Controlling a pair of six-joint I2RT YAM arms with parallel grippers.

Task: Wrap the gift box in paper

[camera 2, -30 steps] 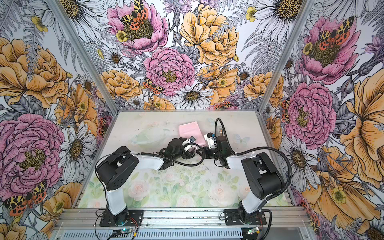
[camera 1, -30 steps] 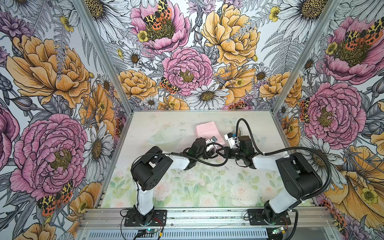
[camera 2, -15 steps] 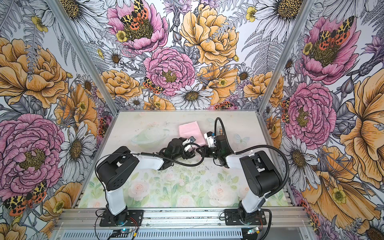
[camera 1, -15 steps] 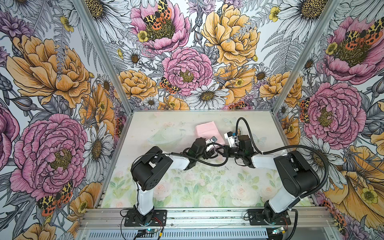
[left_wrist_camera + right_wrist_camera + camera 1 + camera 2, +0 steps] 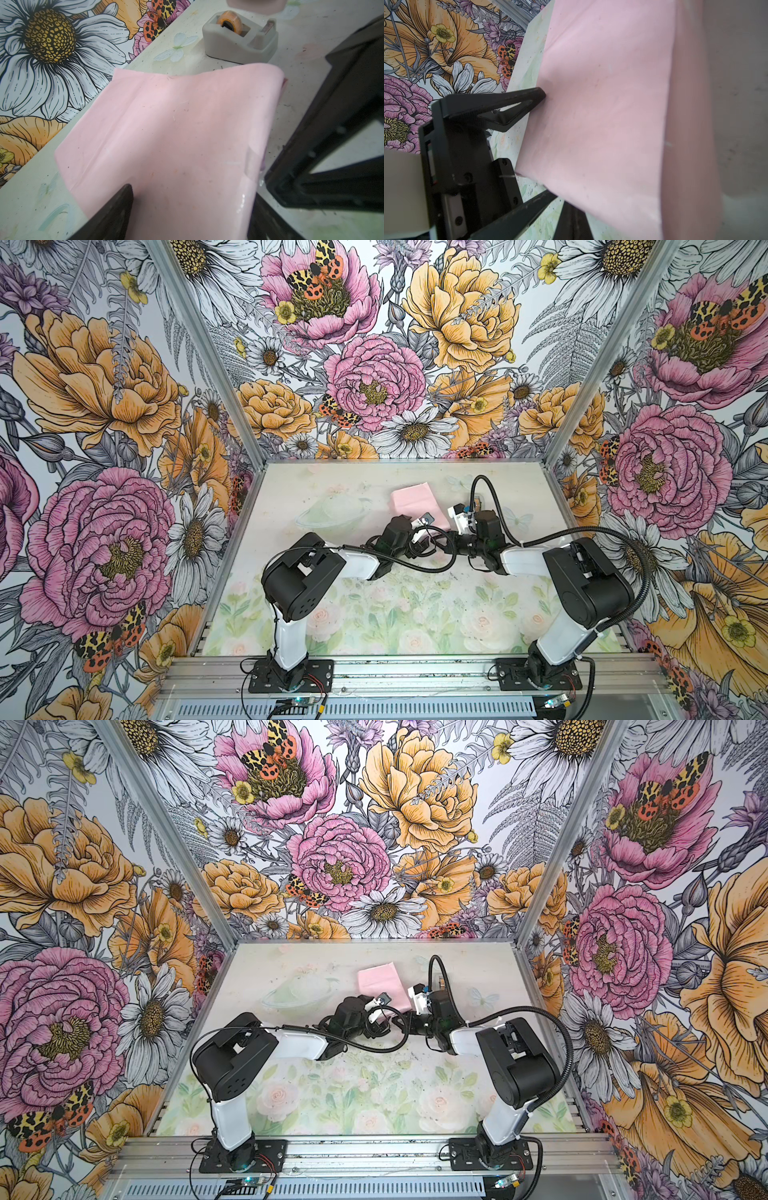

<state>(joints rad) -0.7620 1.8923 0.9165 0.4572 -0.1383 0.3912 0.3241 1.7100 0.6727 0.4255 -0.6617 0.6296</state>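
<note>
Status: the paper point(image 5: 176, 128) is folded over, pale pink face out, with a sliver of lilac showing at one edge. The gift box is fully hidden; my read is it sits under the hump between the left gripper point(image 5: 552, 143) fingers. The left gripper is spread wide and straddles the near end of the parcel. Its fingers press on opposite sides, holding the parcel between them. The right gripper point(image 5: 276, 187) is closed with nothing visibly held. Its tip is just beside the parcel's long edge, at what looks like a clear tape strip point(image 5: 250, 164); I can't tell if it is pressing there. Progress call: the main wrap is done and the long seam looks tacked. The end of the paper farthest from the left gripper arches up open, so the end flaps are not yet folded or taped. Only container: the tape dispenser point(image 5: 239, 45), past that open end from the left gripper and close to the paper, contact unclear. It holds a roll of tape point(image 5: 229, 20).
</note>
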